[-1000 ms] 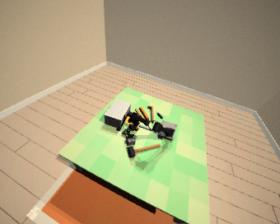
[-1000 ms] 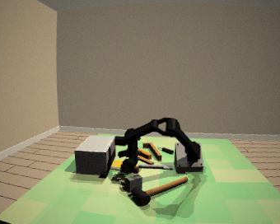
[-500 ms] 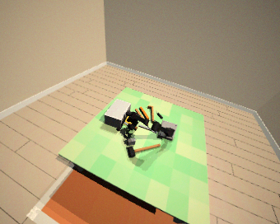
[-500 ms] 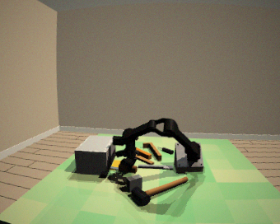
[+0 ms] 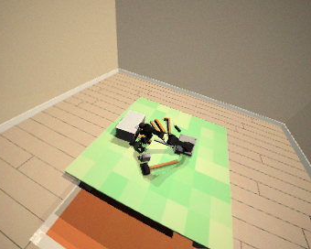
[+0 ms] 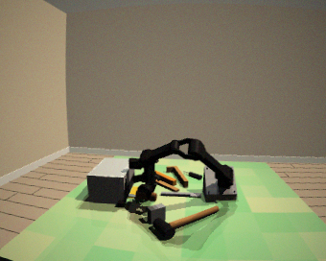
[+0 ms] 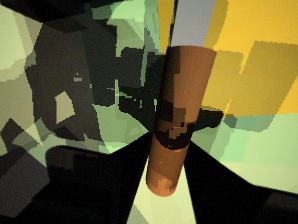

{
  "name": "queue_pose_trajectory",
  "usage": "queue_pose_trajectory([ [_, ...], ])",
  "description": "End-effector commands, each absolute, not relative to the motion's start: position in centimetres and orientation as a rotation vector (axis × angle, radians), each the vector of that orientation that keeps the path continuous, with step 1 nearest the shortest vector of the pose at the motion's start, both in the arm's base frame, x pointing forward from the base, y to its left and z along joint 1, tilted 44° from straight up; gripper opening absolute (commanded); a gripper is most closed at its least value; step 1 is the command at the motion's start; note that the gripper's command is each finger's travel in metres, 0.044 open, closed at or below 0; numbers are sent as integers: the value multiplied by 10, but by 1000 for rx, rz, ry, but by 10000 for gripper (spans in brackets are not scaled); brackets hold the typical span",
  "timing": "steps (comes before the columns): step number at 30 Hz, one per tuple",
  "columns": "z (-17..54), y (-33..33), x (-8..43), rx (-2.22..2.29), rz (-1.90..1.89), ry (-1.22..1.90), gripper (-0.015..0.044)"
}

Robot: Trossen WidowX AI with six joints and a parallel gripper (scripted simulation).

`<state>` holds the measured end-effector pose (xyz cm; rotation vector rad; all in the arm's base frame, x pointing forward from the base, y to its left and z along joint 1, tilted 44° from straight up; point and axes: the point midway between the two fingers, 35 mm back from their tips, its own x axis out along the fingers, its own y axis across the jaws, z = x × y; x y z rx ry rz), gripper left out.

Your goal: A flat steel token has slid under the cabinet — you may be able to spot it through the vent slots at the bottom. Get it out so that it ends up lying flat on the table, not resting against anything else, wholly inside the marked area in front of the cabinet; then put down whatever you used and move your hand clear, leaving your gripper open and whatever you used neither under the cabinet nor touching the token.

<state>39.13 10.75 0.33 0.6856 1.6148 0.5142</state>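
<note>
The cabinet (image 5: 131, 120) (image 6: 106, 187) is a pale grey box at the left of the table. My gripper (image 7: 167, 138) is low in front of it, shut on the brown cylindrical handle (image 7: 186, 85) of a tool. A flat grey shaft (image 7: 195, 22) runs from the handle toward the top of the wrist view; its far end is out of view there. The yellow marked area (image 7: 250, 25) (image 6: 133, 191) lies in front of the cabinet, partly under the tool and arm shadows. I cannot make out the steel token; the vent slots are not visible.
A hammer (image 5: 164, 165) (image 6: 193, 218) and a grey block (image 5: 144, 157) (image 6: 156, 212) lie on the near side of the arm. A thin grey rod (image 6: 178, 194) lies toward the robot base (image 6: 212, 190). Several orange pieces and a small black object (image 5: 177, 128) (image 6: 195, 176) lie behind.
</note>
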Motion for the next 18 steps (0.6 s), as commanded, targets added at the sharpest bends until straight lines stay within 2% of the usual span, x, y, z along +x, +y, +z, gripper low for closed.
queue_pose_trajectory([
  [1, 3, 107, 397, 677, 520, 1606, 0],
  [18, -5, 102, 405, 676, 519, 1605, 0],
])
